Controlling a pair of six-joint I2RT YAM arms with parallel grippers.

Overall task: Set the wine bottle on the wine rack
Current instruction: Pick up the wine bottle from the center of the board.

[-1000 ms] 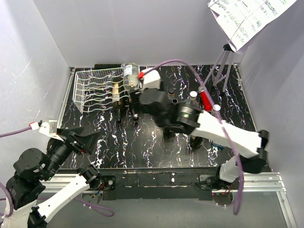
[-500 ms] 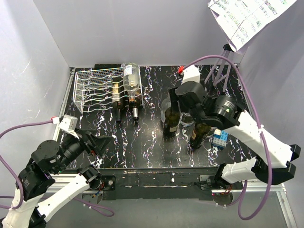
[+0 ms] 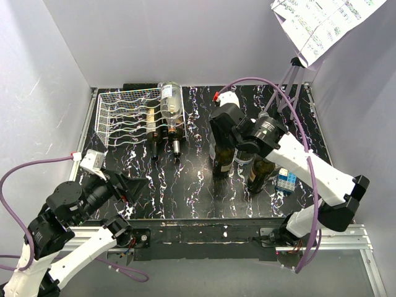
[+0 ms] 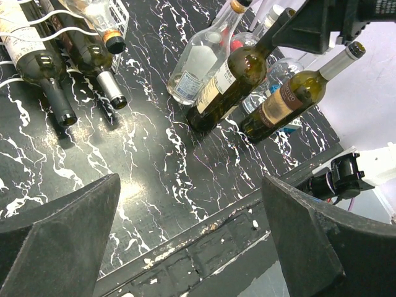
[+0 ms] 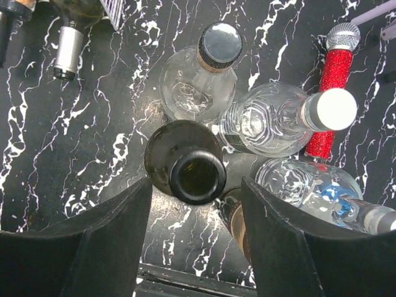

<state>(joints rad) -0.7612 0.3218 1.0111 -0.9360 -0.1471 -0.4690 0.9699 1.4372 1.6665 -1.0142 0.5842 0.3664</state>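
On the black, white-veined bench (image 3: 185,185), right of centre, three clear glass bottles stand bunched: a silver-capped bottle (image 5: 199,80), a white-capped bottle (image 5: 272,120) and a blue-labelled bottle (image 5: 315,189). A red glitter microphone (image 5: 333,86) lies just right of the white-capped bottle. A blue block (image 3: 286,180) sits near right. A printed sheet (image 3: 322,21) tops a thin stand (image 3: 288,86) far right.

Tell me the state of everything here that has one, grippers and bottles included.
Left gripper: open, empty.
Dark bottle: upright, uncapped.
Right gripper: open, over the dark bottle's mouth.
Clear bottles: upright, capped.
Wine rack: partly filled.
Racked bottles: lying down.
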